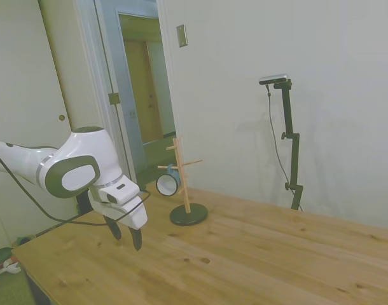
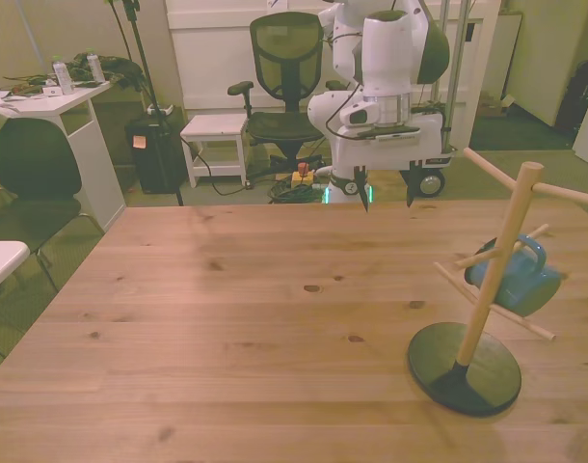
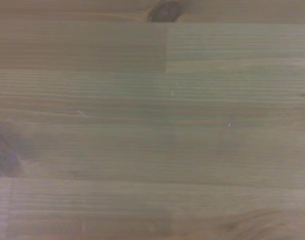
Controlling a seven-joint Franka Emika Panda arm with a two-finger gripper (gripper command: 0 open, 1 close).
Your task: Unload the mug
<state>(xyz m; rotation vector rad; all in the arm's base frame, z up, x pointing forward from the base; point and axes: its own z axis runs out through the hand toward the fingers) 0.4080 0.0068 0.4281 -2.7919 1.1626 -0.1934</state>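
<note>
The mug (image 2: 514, 278) hangs on the stand (image 2: 487, 280), not yet unloaded; my gripper (image 2: 386, 197), wide open and empty, hovers well apart.

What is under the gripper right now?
Bare wooden table only; the wrist view shows planks and knots. The open gripper holds nothing. The mug hangs on the peg stand, off to the side.
</note>
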